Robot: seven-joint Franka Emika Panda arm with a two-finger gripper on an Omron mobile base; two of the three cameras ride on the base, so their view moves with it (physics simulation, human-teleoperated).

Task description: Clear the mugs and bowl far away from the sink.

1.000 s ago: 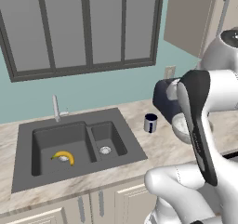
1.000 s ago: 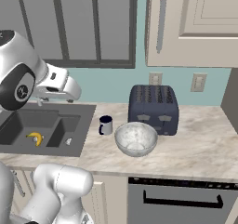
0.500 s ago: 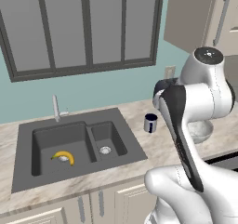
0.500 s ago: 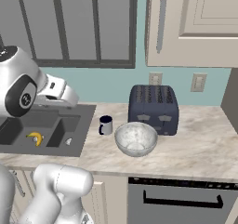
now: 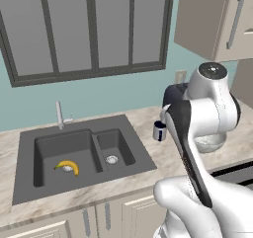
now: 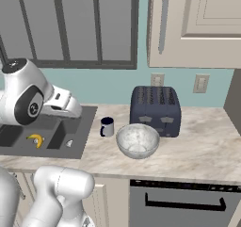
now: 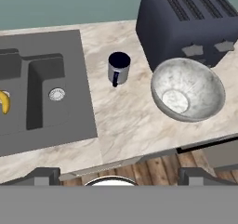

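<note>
Nothing looks cleared yet. The pale mug (image 7: 119, 68) with its dark rim stands on the table (image 7: 125, 121) just beside the sink (image 7: 42, 88), and the speckled bowl (image 7: 188, 89) sits near it, right against the front of the dark blue toaster (image 7: 186, 23). A banana (image 6: 36, 139) lies in the large basin. The arm hangs high above the table's edge, fingers (image 7: 44, 175) spread wide and empty. Both pieces are left to move; I see no yellow mug.
</note>
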